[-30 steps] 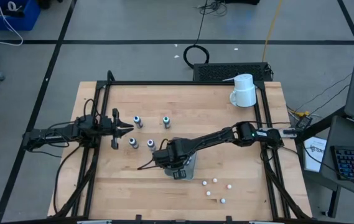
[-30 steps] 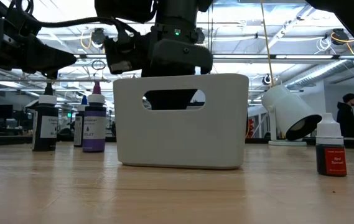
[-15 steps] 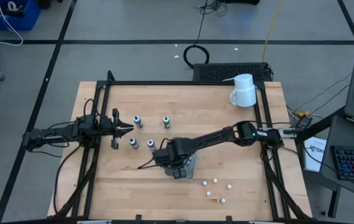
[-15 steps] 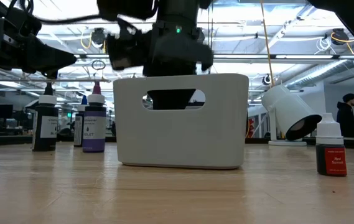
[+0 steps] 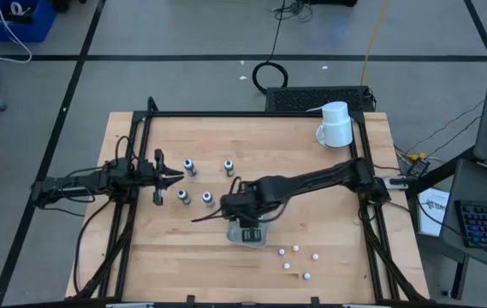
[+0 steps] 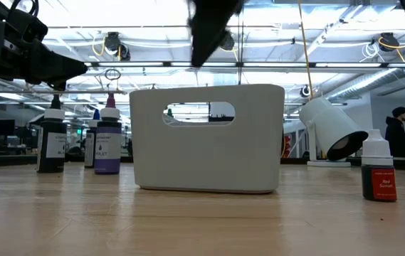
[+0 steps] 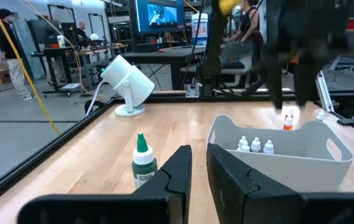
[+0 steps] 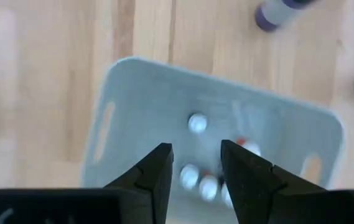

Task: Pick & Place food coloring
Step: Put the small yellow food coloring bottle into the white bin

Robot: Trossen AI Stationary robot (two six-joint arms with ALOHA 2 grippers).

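1. Four small dark-capped food coloring bottles stand on the wooden tabletop near the left gripper; five white-capped bottles stand apart near the front right.
2. One white plastic handled bin holds at least four white-capped bottles (blurred in the right wrist view).
3. One white lamp stands at the far right.
4. The right gripper has risen above the bin since a second ago; its fingers stand apart, holding nothing.
5. The left gripper's fingers are slightly open and empty.
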